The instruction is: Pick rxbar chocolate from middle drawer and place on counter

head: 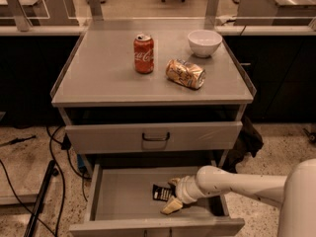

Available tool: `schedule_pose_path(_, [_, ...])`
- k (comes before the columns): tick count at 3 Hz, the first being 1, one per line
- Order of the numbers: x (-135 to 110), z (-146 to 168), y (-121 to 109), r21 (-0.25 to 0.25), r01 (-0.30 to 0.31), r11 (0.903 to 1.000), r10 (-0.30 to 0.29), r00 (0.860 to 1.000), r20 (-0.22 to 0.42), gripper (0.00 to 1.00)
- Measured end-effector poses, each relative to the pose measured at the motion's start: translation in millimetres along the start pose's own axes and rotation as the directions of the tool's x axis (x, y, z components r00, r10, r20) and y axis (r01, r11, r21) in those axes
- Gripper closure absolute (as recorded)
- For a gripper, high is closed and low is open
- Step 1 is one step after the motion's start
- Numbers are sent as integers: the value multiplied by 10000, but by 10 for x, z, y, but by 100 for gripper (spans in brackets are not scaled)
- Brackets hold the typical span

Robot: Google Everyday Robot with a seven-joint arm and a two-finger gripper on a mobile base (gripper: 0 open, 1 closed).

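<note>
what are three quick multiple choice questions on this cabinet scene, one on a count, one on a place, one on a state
1. How many cans are on the counter? A one, B two, C four.
2. Where is the rxbar chocolate? A on the counter, B on the floor, C in the middle drawer.
3. How does the tan can sit? A lying on its side, B upright, C hanging off the edge.

Answers:
1 B: a red can stands there and the tan can lies beside it.
2 C: the black bar lies on the floor of the open drawer, with the gripper down in the drawer right at it.
3 A: its long side rests flat on the counter.
</note>
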State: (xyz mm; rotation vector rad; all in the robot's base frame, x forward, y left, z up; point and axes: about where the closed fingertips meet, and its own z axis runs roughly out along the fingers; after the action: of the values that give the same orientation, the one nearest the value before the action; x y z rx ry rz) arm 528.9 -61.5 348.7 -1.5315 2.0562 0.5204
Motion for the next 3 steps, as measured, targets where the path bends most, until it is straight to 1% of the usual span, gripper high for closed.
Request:
schedule_pose_path(1, [52, 67, 21, -86, -33, 10000, 33, 10000, -6, 27])
schedule_pose_path(2, [73, 93, 37, -134, -85, 9999, 84, 10000, -39, 46])
schedule_pose_path(3, [61, 69, 39, -137, -124, 9998, 122, 9999, -94, 69])
